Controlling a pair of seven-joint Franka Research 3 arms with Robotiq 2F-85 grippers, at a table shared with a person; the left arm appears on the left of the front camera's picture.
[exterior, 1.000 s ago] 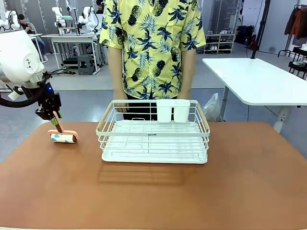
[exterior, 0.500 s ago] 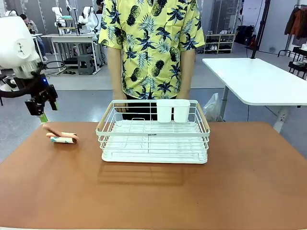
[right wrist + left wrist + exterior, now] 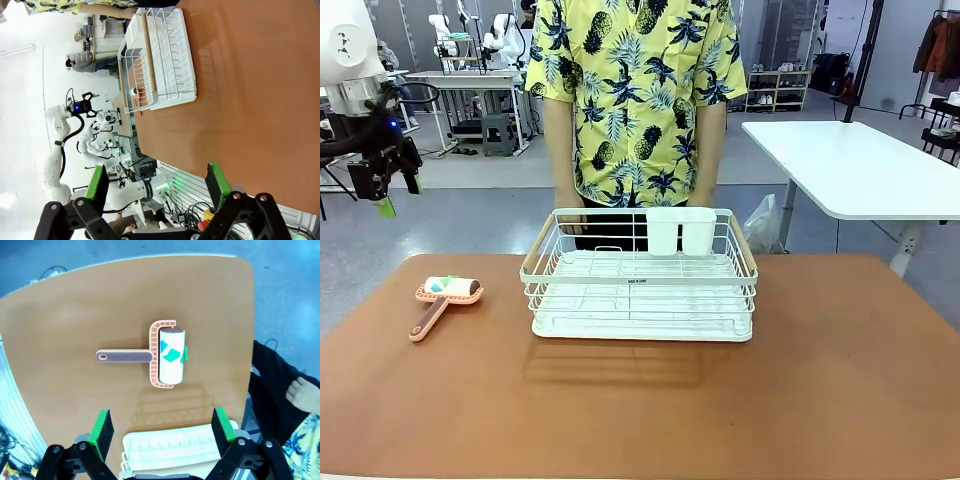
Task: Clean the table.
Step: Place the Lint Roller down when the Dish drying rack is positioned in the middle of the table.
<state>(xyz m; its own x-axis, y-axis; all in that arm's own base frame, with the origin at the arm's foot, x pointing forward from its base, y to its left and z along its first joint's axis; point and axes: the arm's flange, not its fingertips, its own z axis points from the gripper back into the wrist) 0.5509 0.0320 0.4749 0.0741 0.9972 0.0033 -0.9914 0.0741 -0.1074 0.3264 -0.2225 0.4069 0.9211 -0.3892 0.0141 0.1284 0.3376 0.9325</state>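
The terracotta table [image 3: 640,410] carries a lint roller [image 3: 447,293] with a pink handle and a white-and-teal roll, lying flat at the far left. My left gripper [image 3: 388,196] hangs open, high above and to the left of the roller, holding nothing. In the left wrist view the roller [image 3: 169,356] lies on the table [image 3: 65,325] straight below the open left gripper [image 3: 161,426], well apart from the green pads [image 3: 102,426]. The right gripper [image 3: 156,181] is open with nothing in it, off the near side of the table [image 3: 250,100].
A white wire dish rack [image 3: 640,285] with two white cups at its back stands mid-table; it shows too as the rack [image 3: 175,452] and the rack [image 3: 162,60]. A person [image 3: 635,90] stands right behind it. A white-topped table [image 3: 860,165] is at the right.
My left gripper has let go of the lint roller and risen up and to the left. The roller has dropped flat onto the table, handle toward the front.
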